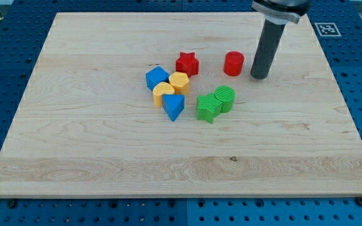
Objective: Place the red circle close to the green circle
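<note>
The red circle (234, 63) sits on the wooden board, above the green circle (225, 98) with a gap between them. My tip (259, 76) rests on the board just right of the red circle, a small gap apart from it. The green circle touches a green star (208, 107) on its left.
A red star (187, 63) lies left of the red circle. A cluster at the centre left holds a blue cube (157, 78), a yellow hexagon (180, 82), a yellow heart (163, 92) and a blue triangle (174, 107). The board's edge (181, 196) borders blue pegboard.
</note>
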